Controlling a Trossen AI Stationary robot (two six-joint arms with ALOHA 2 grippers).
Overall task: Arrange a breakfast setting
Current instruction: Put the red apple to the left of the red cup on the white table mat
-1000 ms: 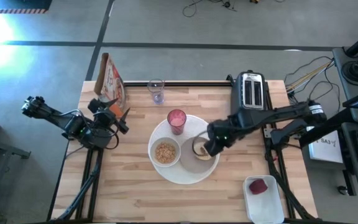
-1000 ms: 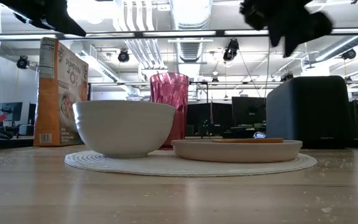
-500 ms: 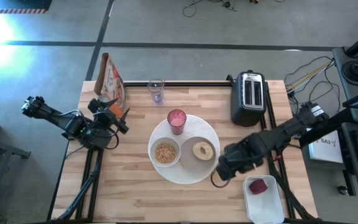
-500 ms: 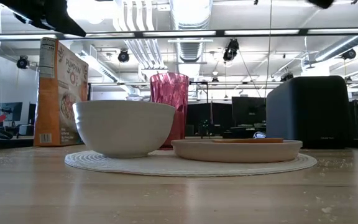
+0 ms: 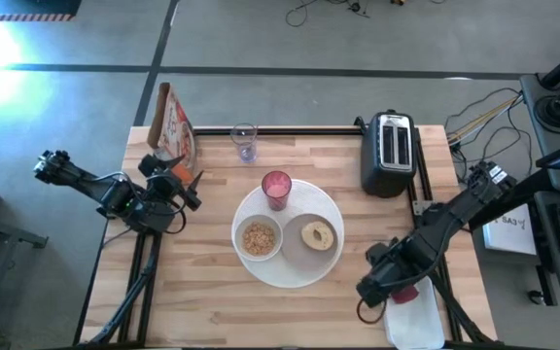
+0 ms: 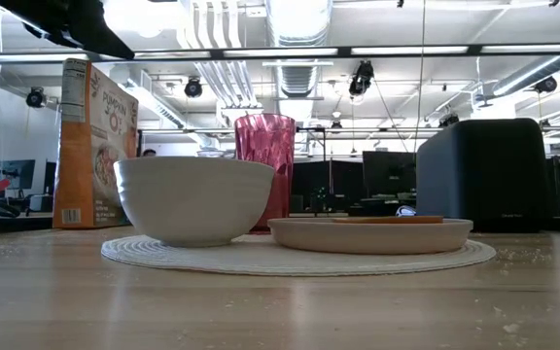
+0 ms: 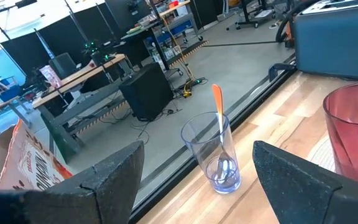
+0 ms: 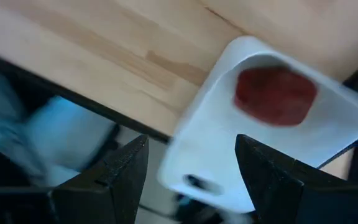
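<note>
Right now my right gripper (image 5: 377,289) hangs over the white tub (image 5: 418,316) at the lower right of the overhead frame, its fingers (image 8: 114,171) spread wide and holding nothing. I read that as lining up on the red fruit (image 8: 276,94), which lies in the tub, well apart from the rest of the setting. The wrist camera looks down between the fingers and shows the fruit off toward one end of the tub, not yet between them.

At mid-frame the round placemat (image 5: 326,199) already carries the bowl (image 5: 259,238) of cereal, the grey plate (image 5: 331,249) with the bagel (image 5: 317,234) on it, and the pink tumbler (image 5: 276,188) behind them. They sit close together on the mat, as a place setting should. The spoon (image 7: 219,122) stands upright in a clear glass (image 5: 245,142) near the table's far edge, beside the cereal box (image 5: 173,124), so it seems to be waiting its turn.

My right arm reaches in slantwise from the right edge, stretched down toward the tub. My left gripper (image 5: 188,180) waits at the left edge of the table, fingers wide and empty, pointing toward the glass. The toaster (image 5: 390,151) stands at the upper right.
</note>
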